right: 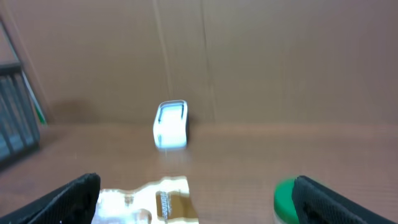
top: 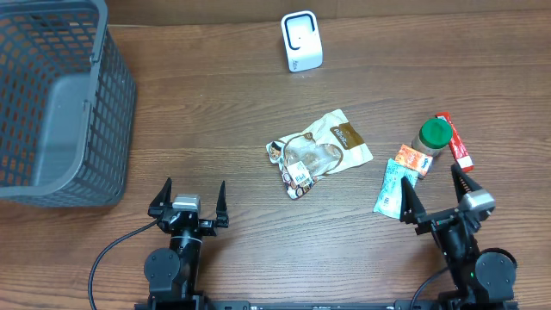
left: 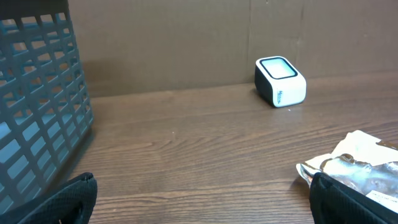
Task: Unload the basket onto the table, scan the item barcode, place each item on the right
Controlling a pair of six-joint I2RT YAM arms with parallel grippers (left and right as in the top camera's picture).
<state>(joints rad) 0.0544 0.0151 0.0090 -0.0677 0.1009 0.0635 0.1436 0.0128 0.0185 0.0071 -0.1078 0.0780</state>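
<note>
Packets [top: 394, 188] and a bottle [top: 434, 136] lie on the desk [top: 215, 112] just ahead of the right claw [top: 429, 176], which is spread and empty. Left claw [top: 195, 183], equally spread, sits well apart from them. A pouch [top: 318, 153] lies between the claws and the scanner [top: 301, 41] stands beyond, so the right claw seems nearer.

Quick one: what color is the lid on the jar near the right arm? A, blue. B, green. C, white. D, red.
B: in the overhead view the jar carries a green lid.
</note>
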